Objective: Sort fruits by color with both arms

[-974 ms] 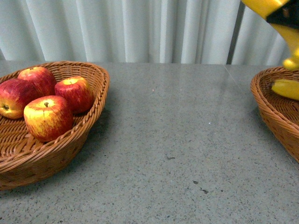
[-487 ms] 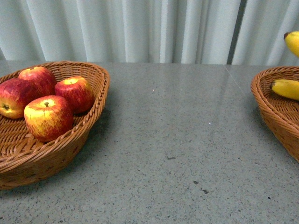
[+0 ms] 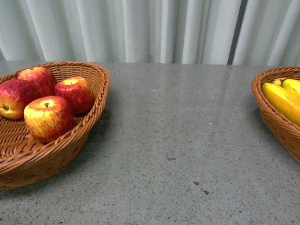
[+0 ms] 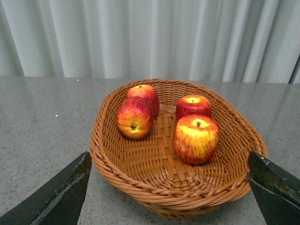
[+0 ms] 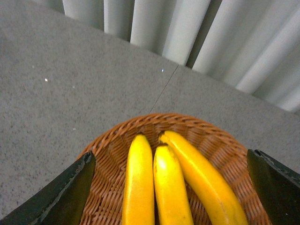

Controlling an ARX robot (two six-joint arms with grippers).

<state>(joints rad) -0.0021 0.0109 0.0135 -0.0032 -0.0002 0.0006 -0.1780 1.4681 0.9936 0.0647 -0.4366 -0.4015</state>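
- Apples, four of them, lay in the left basket (image 3: 96, 101) at about 9 o'clock in the front view.
- Front apple (image 3: 48, 118) was the yellowest and sat nearest the camera, stem up.
- Dark apple (image 3: 15, 97) lay at 10 o'clock of the front apple, tipped on its side.
- Back apple (image 3: 38, 78) sat behind it, touching it.
- Right apple (image 3: 74, 94) sat just beside the back apple, close to the basket's wall.
- Bananas (image 3: 282, 99) lay in the right basket (image 3: 268, 115) at 3 o'clock, cut off by the frame edge.
- Three bananas (image 5: 164, 187) showed side by side in the right wrist view, touching, tips toward the far rim.
- Left pincer (image 4: 168, 187) hung above the near rim of the apple basket with both fingers spread wide and nothing between them.
- Right pincer (image 5: 171, 187) hung over the bananas, likewise spread wide apart and holding nothing.
- Neither pincer showed in the front view.
- Grey speckled surface (image 3: 178, 140) carried both baskets, well apart.
- Pale curtain (image 3: 140, 28) hung behind at 12 o'clock.
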